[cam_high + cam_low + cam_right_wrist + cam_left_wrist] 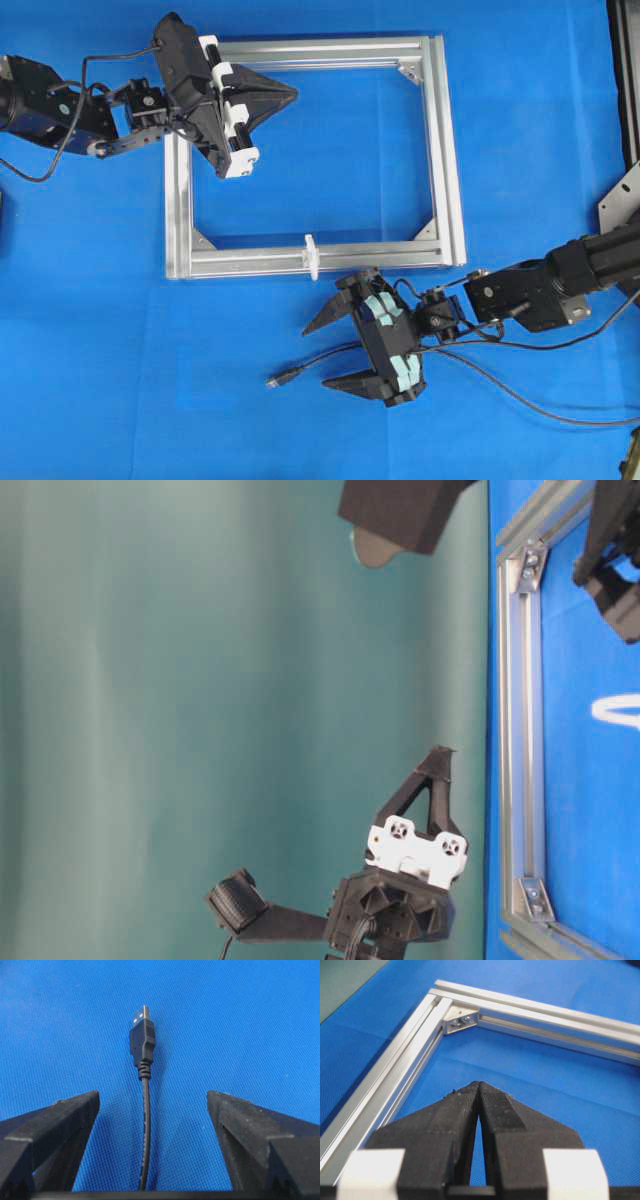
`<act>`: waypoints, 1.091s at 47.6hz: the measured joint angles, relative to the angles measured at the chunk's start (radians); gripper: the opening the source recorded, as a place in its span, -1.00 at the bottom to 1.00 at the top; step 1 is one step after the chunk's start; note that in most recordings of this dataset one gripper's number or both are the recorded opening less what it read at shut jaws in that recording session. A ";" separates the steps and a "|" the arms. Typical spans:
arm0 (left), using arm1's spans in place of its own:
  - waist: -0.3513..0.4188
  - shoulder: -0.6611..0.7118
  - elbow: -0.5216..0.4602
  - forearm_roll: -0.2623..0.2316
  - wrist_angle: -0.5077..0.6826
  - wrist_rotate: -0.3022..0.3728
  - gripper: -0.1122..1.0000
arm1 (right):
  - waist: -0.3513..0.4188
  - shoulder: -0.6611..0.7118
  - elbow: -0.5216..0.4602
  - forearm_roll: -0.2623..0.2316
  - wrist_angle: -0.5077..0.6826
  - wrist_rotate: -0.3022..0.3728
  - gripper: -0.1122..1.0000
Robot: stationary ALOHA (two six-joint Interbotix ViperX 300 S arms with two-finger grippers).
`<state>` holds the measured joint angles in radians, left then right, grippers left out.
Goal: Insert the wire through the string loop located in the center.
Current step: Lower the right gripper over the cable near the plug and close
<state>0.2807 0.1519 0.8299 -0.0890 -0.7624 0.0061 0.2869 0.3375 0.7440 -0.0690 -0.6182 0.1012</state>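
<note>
Lying flat on the blue desk (120, 330), the wire (330, 358) sits directly between the spread fingers of the right claw (335, 350), which hold nothing. In the right wrist view the wire (145, 1125) runs straight up the middle of the gap, its long axis in line with the claw's reach, and its metal-tipped plug (142, 1035) points away just beyond the fingertips. In the overhead view the plug (277, 380) aims left, roughly parallel to the near rail of the silver frame (448, 150). The white string loop (312, 255) stands on that rail, near the right claw and above it in that view. The left claw (285, 95) is pressed together and empty, over the frame's far left corner, well apart from the wire. The right arm is clearly nearer, so the pickup is likely its job.
</note>
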 measured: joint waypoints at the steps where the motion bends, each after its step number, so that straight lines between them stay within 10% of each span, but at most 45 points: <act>1: 0.000 0.000 -0.002 0.000 0.000 0.000 -0.80 | 0.000 0.002 0.000 0.002 0.003 0.000 0.68; 14: 0.000 0.000 -0.002 0.000 0.003 0.000 -0.80 | 0.000 0.000 0.000 0.008 0.021 0.000 0.40; 28: 0.000 0.000 -0.002 0.000 0.003 0.000 -0.80 | -0.002 0.002 0.000 0.005 -0.005 0.000 -0.80; 52: 0.000 0.000 0.000 0.000 0.008 0.000 -0.80 | 0.000 0.000 -0.002 0.005 -0.003 0.002 -0.84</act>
<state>0.2807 0.1519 0.8299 -0.0890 -0.7547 0.0061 0.2869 0.3375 0.7424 -0.0644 -0.6213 0.1028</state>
